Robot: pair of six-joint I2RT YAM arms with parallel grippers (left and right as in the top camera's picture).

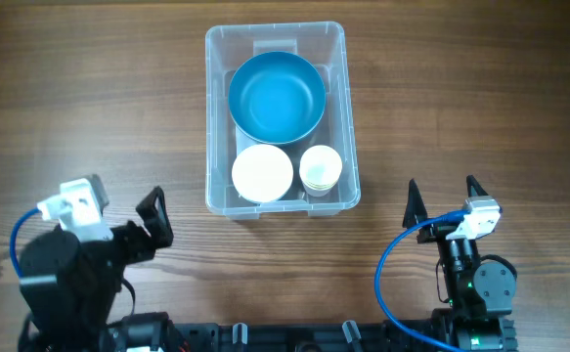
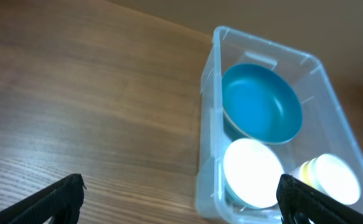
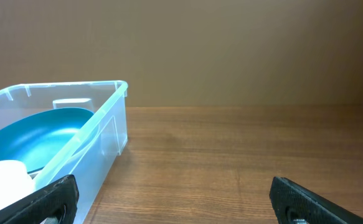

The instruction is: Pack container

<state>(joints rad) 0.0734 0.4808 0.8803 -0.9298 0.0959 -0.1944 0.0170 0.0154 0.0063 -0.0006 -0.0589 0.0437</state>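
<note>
The container (image 1: 217,117) appears fully packed; park the left gripper (image 1: 154,217) and right gripper (image 1: 442,192), both spread empty, near side.

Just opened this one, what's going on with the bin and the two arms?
Nothing is being handled right now. The clear container sits mid-table with a blue bowl inside, plus a white bowl and a pale cup side by side at the end nearer the robot. The left arm and right arm are at the near edge of the wooden table, clear of the container, jaws wide open and empty. Packing looks finished or paused.
</note>
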